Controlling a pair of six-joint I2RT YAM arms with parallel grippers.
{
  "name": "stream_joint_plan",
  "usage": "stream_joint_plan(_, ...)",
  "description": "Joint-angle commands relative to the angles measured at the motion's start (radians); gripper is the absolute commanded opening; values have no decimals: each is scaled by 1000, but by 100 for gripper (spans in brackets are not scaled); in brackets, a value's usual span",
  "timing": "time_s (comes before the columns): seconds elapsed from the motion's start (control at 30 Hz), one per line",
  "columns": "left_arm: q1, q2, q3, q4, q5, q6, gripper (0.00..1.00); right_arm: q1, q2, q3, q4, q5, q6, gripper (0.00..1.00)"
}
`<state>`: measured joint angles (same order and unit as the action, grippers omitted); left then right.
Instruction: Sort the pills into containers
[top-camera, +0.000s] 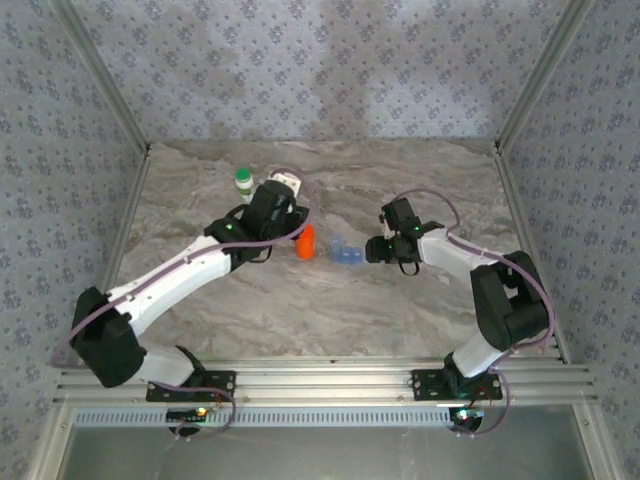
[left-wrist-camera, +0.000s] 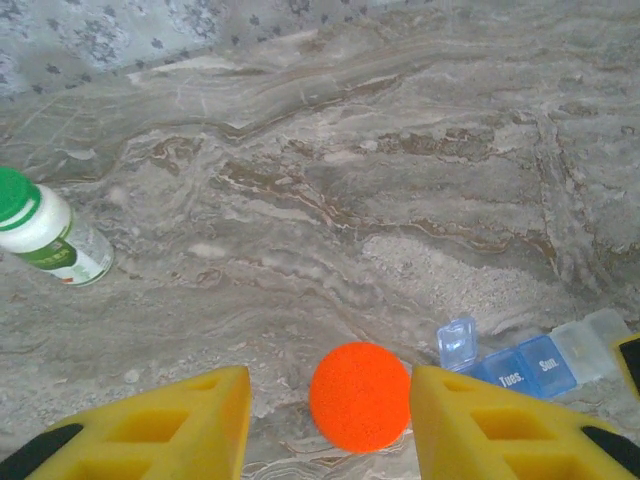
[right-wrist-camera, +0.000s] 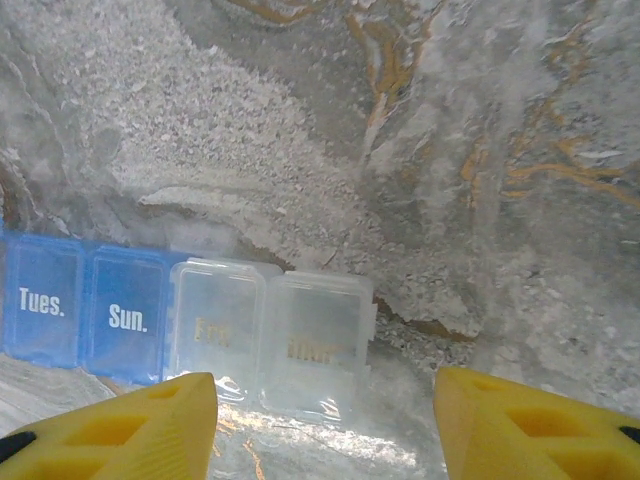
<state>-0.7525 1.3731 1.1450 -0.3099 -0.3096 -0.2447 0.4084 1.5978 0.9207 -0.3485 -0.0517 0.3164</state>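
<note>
The pill box (top-camera: 345, 252) lay flat on the table (top-camera: 330, 310), near the middle. It sat between the orange bottle (top-camera: 306, 242) and the right end effector (top-camera: 372, 250).

In the right wrist view, the pill box (right-wrist-camera: 190, 320) had two blue parts marked "Tues." and "Sun." Next to them were two clear parts with faint gold letters I could not read. The right end effector (right-wrist-camera: 325, 410) was wide open and held nothing. The clear end of the box lay just in front of its yellow fingers (right-wrist-camera: 150, 420).

In the left wrist view, one little lid (left-wrist-camera: 457, 343) on the pill box (left-wrist-camera: 520, 365) stood up. The left end effector (left-wrist-camera: 330, 410) was partly open, with its fingers well above the orange bottle (left-wrist-camera: 360, 395). It was not squeezing the bottle.

A white bottle with a green cap (left-wrist-camera: 45, 235) stood well apart, farther back on the table.
</note>
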Motion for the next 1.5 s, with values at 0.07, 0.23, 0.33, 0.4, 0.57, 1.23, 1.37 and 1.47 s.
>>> stream_joint_plan(0.07,10,-104,-76,104,-39,-5,48,3,65,58,-43,-23,-44,59)
stream_joint_plan(0.23,18,-127,-109,109,-47,-19,48,-5,94,76,-44,-8,-35,58)
stream_joint_plan(0.33,25,-137,-129,118,-48,-27,48,-18,107,75,-31,-39,-21,54)
stream_joint_plan(0.4,28,-137,-137,117,-47,-36,48,-24,114,69,-18,-52,4,52)
stream_joint_plan(0.57,35,-137,-152,130,-37,-45,48,-43,125,38,54,-100,94,45)
stream_joint_plan(1.23,52,-129,-183,140,-63,-56,48,-41,210,112,285,-36,414,36)
stream_joint_plan(1.37,61,-136,-196,139,-74,-61,48,-28,250,168,278,-40,418,35)
stream_joint_plan(1.47,68,-146,-209,147,-81,-65,48,-10,251,185,285,-30,428,34)
